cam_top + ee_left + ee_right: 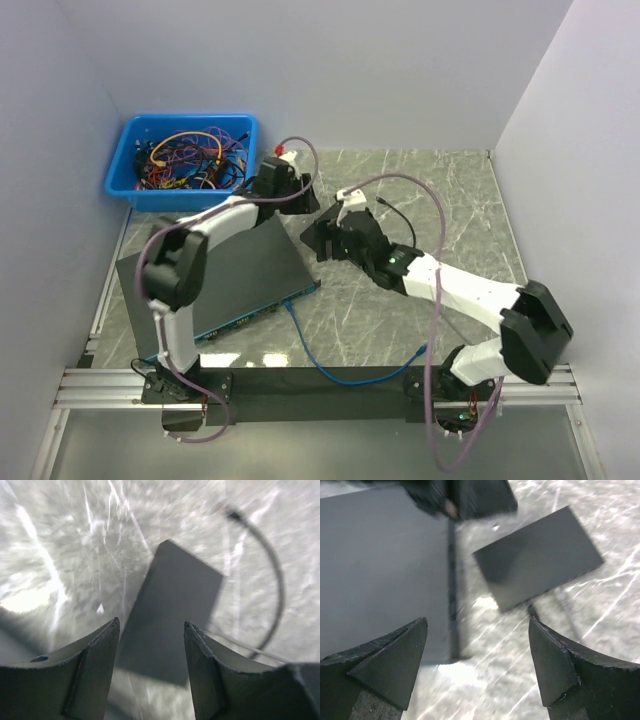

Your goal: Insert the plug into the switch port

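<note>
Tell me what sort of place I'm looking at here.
Probably a lab test cell for robot work. Plain white walls box in a marbled table, a blue bin holds loose cables, and a switch lies flat on the table.

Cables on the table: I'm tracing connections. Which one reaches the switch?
The blue cable, ending at the switch; the black cable lies apart from it.

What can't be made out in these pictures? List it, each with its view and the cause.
- Switch ports: top view, front edge too small; right wrist shows only its top face.
- Plug on the black cable: left wrist, motion blur hides its type.
- Cables in the blue bin: top view, tangled and too small to count.
</note>
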